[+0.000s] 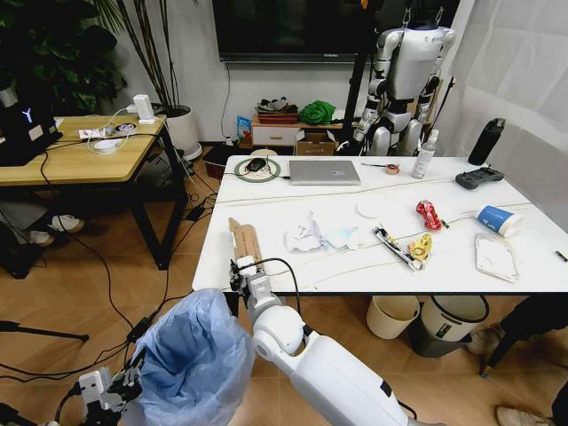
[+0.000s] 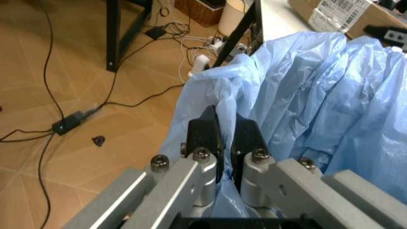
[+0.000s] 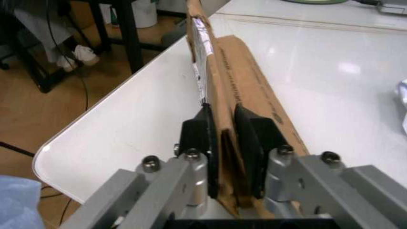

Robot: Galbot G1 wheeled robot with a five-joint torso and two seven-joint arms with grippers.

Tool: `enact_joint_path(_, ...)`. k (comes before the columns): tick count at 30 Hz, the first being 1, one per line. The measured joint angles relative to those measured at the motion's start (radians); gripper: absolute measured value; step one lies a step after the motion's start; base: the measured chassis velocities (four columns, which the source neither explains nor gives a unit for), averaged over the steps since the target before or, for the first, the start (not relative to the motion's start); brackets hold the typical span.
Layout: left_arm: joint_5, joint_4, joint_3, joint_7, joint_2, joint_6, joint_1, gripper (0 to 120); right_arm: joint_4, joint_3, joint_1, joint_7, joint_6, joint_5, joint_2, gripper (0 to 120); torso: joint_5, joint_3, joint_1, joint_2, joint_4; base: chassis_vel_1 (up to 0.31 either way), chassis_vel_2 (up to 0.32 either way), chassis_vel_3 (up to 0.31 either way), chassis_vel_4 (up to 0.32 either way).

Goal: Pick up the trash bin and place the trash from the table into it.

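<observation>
The left gripper [image 2: 224,136] sat low on the near left, below the table's near edge, its black jaws pinched together on a fold of the crinkly light-blue bag at the rim of the trash bin [image 1: 191,359], which hung off the floor just left of the table's near-left corner. The right gripper [image 3: 229,138] reached over that same corner of the white marble-look table [image 1: 461,275], its jaws narrowed around the upright edge of the torn brown cardboard [image 1: 246,242], one pad on each face. The cardboard lay along the table's left side, with a white printed label showing on its far part in the right wrist view. The other trash was spread over the tabletop: crumpled white paper [image 1: 306,235] near the middle, a black-silver wrapper [image 1: 396,247] and a yellow wrapper [image 1: 422,246] to its right, a red wrapper [image 1: 429,214] farther back, a blue-and-white paper cup [image 1: 498,219] lying on its side near the right, and a flat white packet [image 1: 495,256] in front of the cup. A closed laptop [image 1: 324,172] and a black controller [image 1: 479,177] rested along the far edge. Under the table on the right stood a cream bucket [image 1: 391,315] beside a grey-black bin [image 1: 451,324] with a white rim.
</observation>
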Motion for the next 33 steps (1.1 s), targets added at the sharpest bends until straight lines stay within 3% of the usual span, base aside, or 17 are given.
enact_joint_path(2,-0.001,0.0,0.0,0.0,0.002,0.0,-0.001,0,0.003,0.004,-0.003,0.0,0.0,0.001,-0.003,8,0.0,0.0,0.0,0.0,0.0,0.0,0.0,0.0,0.0)
enact_joint_path(3,-0.001,0.0,0.002,0.0,0.005,0.0,-0.003,0,0.006,0.012,-0.007,-0.001,0.0,0.003,-0.006,1,0.0,0.0,0.0,0.0,0.0,0.0,0.0,0.0,0.0)
enact_joint_path(9,-0.001,0.003,0.02,0.001,0.008,0.002,-0.01,0,0.064,0.071,-0.039,-0.028,0.033,0.05,-0.033,0,0.0,0.0,0.0,0.0,0.0001,0.0,0.0,0.0,0.0)
enact_joint_path(13,0.001,0.003,0.029,0.004,0.016,0.002,-0.009,0,0.174,0.11,-0.085,-0.097,0.122,0.123,-0.083,0,0.0002,0.0,0.0,0.0,-0.0002,0.0,0.0,0.0,0.0)
enact_joint_path(16,-0.007,0.001,0.025,0.008,0.027,0.003,-0.007,0,0.29,0.12,-0.135,-0.224,0.244,0.199,-0.144,0,0.0001,0.0,0.0,0.0,-0.0001,0.0,0.0,0.0,0.0)
enact_joint_path(25,-0.016,-0.018,0.016,0.004,0.016,0.011,-0.008,0,0.423,-0.029,-0.24,-0.418,0.428,0.255,-0.267,0,-0.0001,0.0,0.0,0.0,0.0,0.0,0.0,0.0,0.0)
enact_joint_path(33,-0.016,-0.047,0.001,-0.001,0.003,0.016,-0.003,0,0.436,-0.111,-0.321,-0.457,0.457,0.184,-0.341,0,-0.0001,0.0,0.0,0.0,0.0,0.0,0.0,0.0,0.0)
